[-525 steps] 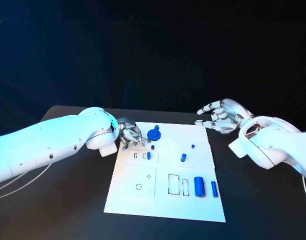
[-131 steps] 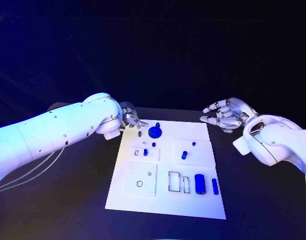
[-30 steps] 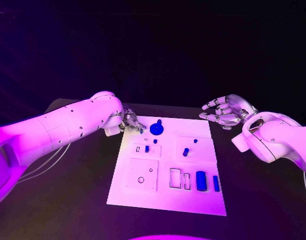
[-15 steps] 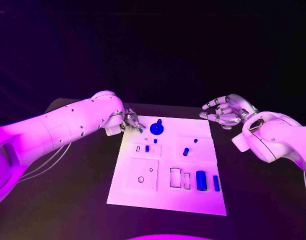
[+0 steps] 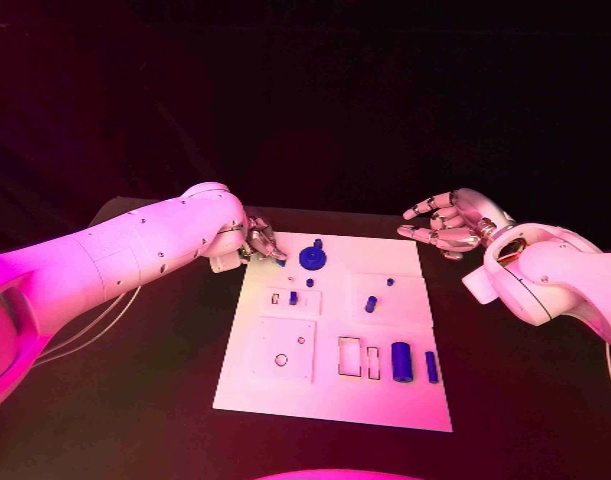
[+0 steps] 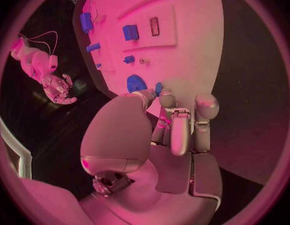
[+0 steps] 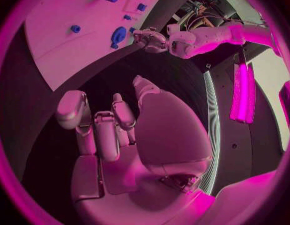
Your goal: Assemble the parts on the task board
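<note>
Parts on the task board [image 5: 337, 400] are what I must look at, and first the round blue gear [image 5: 312, 260] at the board's far end. It lies flat on the white plate, with a small blue peg [image 5: 317, 243] just beyond it.

My left hand [image 5: 261, 242] is at the far left corner of the board, just beside this gear, so the gear lies toward the board's middle from the fingers. In the left wrist view the fingertips [image 6: 159, 91] reach almost to the gear [image 6: 135, 83]. The fingers are drawn together, but I cannot tell if they pinch something small or nothing.

My right hand [image 5: 447, 227] hangs off the board's far right corner, well apart from the gear, with fingers spread and holding nothing.

So I judge the left hand is the nearer one. The two long blue bars [image 5: 402, 361] lie at the near right of the board, with their long axis running from near to far.
</note>
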Controlling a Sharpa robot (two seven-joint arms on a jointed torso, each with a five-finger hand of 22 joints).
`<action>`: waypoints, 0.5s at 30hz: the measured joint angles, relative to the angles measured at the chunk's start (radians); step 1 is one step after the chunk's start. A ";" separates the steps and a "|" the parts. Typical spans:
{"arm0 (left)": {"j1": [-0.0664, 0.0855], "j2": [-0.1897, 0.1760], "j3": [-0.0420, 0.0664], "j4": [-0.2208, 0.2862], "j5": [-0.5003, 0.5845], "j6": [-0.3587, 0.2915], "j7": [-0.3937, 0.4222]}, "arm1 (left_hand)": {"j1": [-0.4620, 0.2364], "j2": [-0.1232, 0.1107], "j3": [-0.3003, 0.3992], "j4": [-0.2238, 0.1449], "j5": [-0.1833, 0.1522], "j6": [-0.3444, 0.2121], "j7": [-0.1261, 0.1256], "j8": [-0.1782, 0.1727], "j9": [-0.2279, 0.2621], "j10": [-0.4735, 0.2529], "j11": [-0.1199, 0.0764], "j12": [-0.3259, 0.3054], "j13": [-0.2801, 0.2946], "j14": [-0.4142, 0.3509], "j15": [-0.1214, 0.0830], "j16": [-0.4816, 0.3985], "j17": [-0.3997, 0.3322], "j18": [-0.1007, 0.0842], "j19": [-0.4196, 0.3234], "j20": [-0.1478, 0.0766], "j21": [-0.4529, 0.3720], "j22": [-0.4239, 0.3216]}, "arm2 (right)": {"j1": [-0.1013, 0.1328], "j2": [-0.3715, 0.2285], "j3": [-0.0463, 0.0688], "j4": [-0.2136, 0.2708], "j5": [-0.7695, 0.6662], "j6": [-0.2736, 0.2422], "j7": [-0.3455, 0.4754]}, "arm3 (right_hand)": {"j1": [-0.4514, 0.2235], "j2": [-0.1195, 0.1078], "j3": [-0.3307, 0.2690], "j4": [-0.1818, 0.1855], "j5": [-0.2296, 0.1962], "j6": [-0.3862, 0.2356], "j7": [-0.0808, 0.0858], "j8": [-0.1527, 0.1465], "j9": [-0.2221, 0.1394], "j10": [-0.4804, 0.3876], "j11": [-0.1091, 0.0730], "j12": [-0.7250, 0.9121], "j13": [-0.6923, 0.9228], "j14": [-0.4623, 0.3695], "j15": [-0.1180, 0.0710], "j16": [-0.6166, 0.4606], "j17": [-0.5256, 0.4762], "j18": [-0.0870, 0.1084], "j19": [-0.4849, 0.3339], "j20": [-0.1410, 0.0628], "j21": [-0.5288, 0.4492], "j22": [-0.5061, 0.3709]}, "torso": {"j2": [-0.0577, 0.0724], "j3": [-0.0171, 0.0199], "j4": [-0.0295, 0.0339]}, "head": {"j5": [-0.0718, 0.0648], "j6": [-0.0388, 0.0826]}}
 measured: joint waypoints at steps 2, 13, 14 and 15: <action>-0.001 -0.006 -0.001 0.009 0.000 -0.002 0.001 | 0.007 -0.007 0.013 0.013 -0.002 0.000 0.000 0.012 0.006 0.001 0.000 0.000 0.004 0.000 0.000 0.000 0.000 0.000 0.000 0.000 0.006 0.005 | 0.000 0.000 0.000 0.000 0.001 0.000 0.000 | 0.000 0.000 0.000 0.000 0.000 0.000 0.000 0.000 0.000 0.000 0.000 0.000 0.000 0.000 0.000 0.000 0.000 0.000 0.000 0.000 0.000 0.000 | 0.000 0.0002 -0.0002 | 0.002 0.001; -0.001 -0.090 -0.001 0.123 0.021 -0.032 0.016 | -0.068 -0.083 0.157 0.009 0.011 -0.003 -0.003 0.059 0.057 0.050 -0.008 0.027 0.047 -0.004 -0.004 0.010 0.000 0.000 0.026 -0.011 0.030 0.048 | 0.000 0.000 0.000 -0.004 0.006 0.001 0.001 | -0.011 0.011 0.000 0.000 0.000 0.000 0.000 0.000 0.000 0.000 0.000 0.000 0.000 0.000 0.000 0.000 0.000 0.000 0.000 0.000 0.000 0.000 | -0.002 0.0008 0.0018 | 0.007 0.002; -0.001 -0.103 -0.001 0.145 0.026 -0.036 0.018 | -0.078 -0.086 0.160 0.011 0.013 0.000 -0.007 0.060 0.058 0.054 -0.011 0.034 0.052 -0.004 -0.004 0.010 0.000 0.000 0.029 -0.014 0.035 0.053 | 0.000 0.000 0.000 -0.004 0.006 0.001 0.001 | -0.011 0.011 0.000 0.000 0.000 0.000 0.000 0.000 0.000 0.000 0.000 0.000 0.000 0.000 0.000 0.000 0.000 0.000 0.000 0.000 0.000 0.000 | -0.003 0.0008 0.0025 | 0.008 0.002; -0.001 -0.106 -0.001 0.151 0.027 -0.037 0.018 | -0.080 -0.087 0.161 0.012 0.013 0.000 -0.007 0.060 0.059 0.055 -0.011 0.035 0.053 -0.004 -0.004 0.010 0.000 0.000 0.032 -0.015 0.036 0.054 | 0.000 0.000 0.000 -0.004 0.006 0.001 0.001 | -0.011 0.011 0.000 0.000 0.000 0.000 0.000 0.000 0.000 0.000 0.000 0.000 0.000 0.000 0.000 0.000 0.000 0.000 0.000 0.000 0.000 0.000 | -0.003 0.0008 0.0025 | 0.008 0.002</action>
